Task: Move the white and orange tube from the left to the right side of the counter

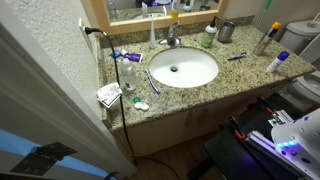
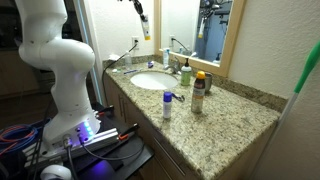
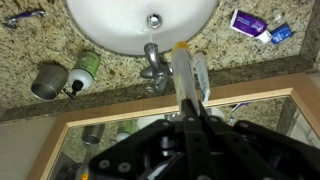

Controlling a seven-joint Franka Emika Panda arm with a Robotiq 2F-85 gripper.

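My gripper (image 3: pixel 186 112) is shut on the white and orange tube (image 3: pixel 184 72). In the wrist view the tube's orange end points toward the sink. I hold it high above the chrome faucet (image 3: pixel 155 66), at the back of the speckled granite counter (image 1: pixel 250 78). In the second exterior view the gripper (image 2: pixel 144 20) hangs in front of the wall just left of the mirror, with the tube's (image 2: pixel 146 33) end showing below the fingers. The tube (image 1: pixel 173 15) is over the middle of the counter (image 2: pixel 235 115), behind the oval white sink (image 1: pixel 183 68).
A purple-and-white toothpaste tube (image 1: pixel 128 55) and a clear bottle (image 1: pixel 128 74) stand at one end. A green bottle (image 1: pixel 209 37), a dark cup (image 1: pixel 226 32), a brown bottle (image 2: pixel 198 92) and a white bottle with blue cap (image 2: pixel 167 104) stand toward the other end.
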